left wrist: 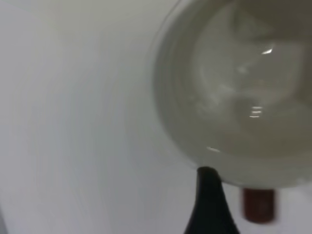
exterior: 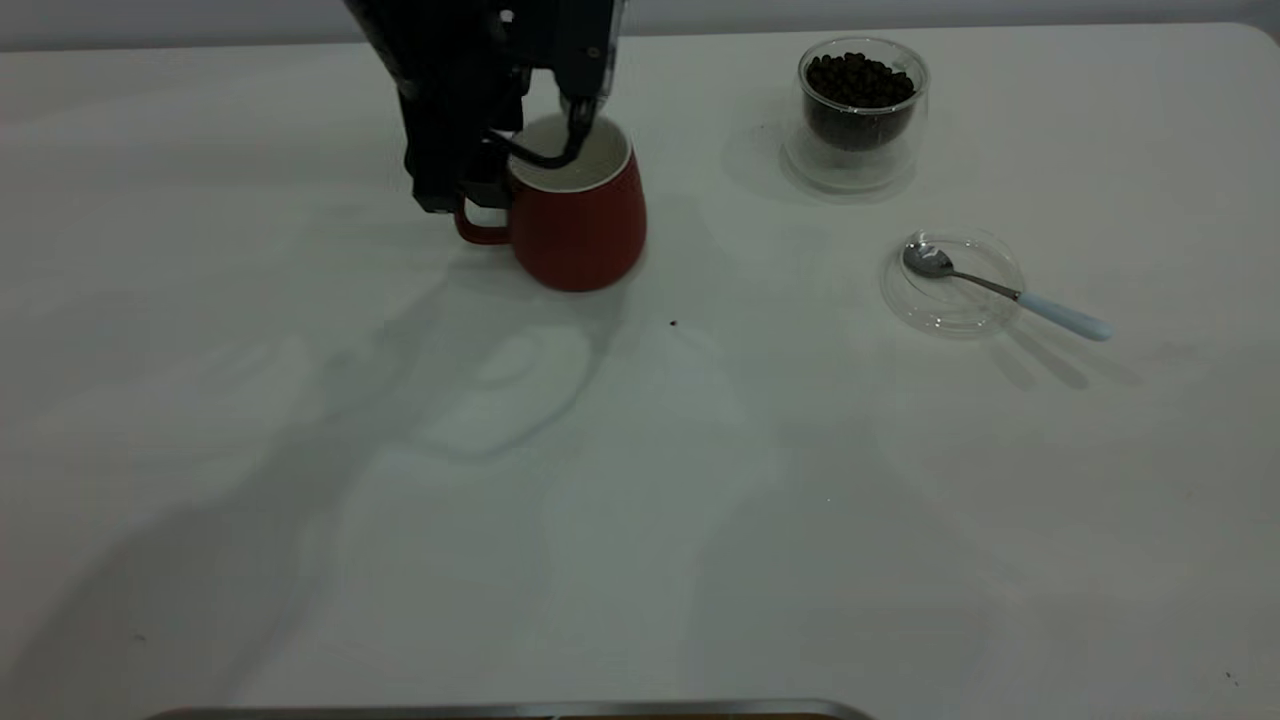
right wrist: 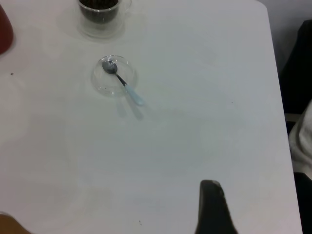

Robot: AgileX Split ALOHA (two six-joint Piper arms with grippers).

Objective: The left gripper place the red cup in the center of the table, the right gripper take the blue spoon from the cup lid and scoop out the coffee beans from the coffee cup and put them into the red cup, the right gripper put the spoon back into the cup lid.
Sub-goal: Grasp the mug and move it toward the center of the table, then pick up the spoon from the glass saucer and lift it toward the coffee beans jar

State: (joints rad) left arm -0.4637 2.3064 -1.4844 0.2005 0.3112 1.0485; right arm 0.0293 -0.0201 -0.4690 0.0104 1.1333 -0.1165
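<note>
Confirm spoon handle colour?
Pale blue handle, on the metal spoon resting in the clear cup lid; the exterior view shows it best.

bench: broad white bench [exterior: 640, 520] with a rounded corner
speck: small dark speck [exterior: 673, 323] lying alone on the bench
edge strip: grey metal strip [exterior: 520, 711] at the near edge

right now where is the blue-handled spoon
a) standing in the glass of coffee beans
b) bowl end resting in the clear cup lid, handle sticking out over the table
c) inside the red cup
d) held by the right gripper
b: the spoon lies with its metal bowl in the clear cup lid, its pale blue handle reaching past the rim onto the table; no gripper is near it.
</note>
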